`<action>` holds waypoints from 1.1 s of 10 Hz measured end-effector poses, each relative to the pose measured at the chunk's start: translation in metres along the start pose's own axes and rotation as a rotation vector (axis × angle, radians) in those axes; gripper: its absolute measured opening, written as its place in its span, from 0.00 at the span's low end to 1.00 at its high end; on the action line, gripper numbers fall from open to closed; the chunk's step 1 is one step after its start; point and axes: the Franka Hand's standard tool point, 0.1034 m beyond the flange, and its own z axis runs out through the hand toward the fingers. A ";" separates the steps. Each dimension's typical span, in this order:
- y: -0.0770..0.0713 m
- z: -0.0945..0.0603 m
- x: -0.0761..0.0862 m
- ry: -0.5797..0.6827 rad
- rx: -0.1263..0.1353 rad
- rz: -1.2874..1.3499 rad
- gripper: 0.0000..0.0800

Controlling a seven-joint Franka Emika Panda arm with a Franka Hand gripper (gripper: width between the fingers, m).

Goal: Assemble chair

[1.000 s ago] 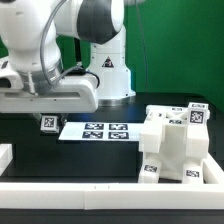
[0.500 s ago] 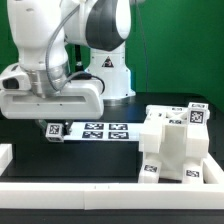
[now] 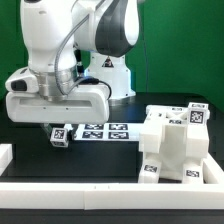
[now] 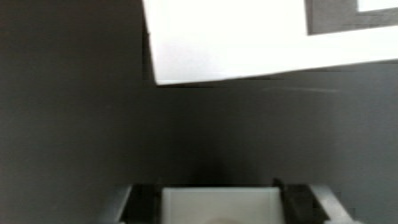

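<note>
One part in hand: we see a small white chair piece (image 3: 60, 134) with a black-and-white tag, hanging under the gripper (image 3: 60, 128) just above the black table (image 3: 100, 160), at the marker board's (image 3: 97, 131) end toward the exterior view's left.
Two fingers: we read them as partly closed on that piece; the wrist view shows a white block (image 4: 214, 205) seated between two dark pads (image 4: 132, 205), the jaws neither wide nor fully shut.
Assembled body: we find the rest of the chair (image 3: 175, 150), a chunky white stepped block with several tags, sitting on the table off the marker board's other end, toward the exterior view's right, well apart from the held piece.
Handling, held piece: we judge it light, rigid plastic, hard and probably smooth, so it could slip or twist in a narrow grip; the flat opposite faces look like the right place to pinch, and the tag face is best left clear.
Handling, body: we judge it stiff and bulkier, likely to slide on the table if pushed; its flat side walls seem the sensible hold.
Border: we see a white rail (image 3: 70, 194) along the near table edge, in front of the marker board.
Backdrop: we see a green curtain (image 3: 180, 40) behind the arm's base.
</note>
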 end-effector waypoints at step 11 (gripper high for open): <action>0.008 0.004 -0.004 0.100 -0.043 0.003 0.61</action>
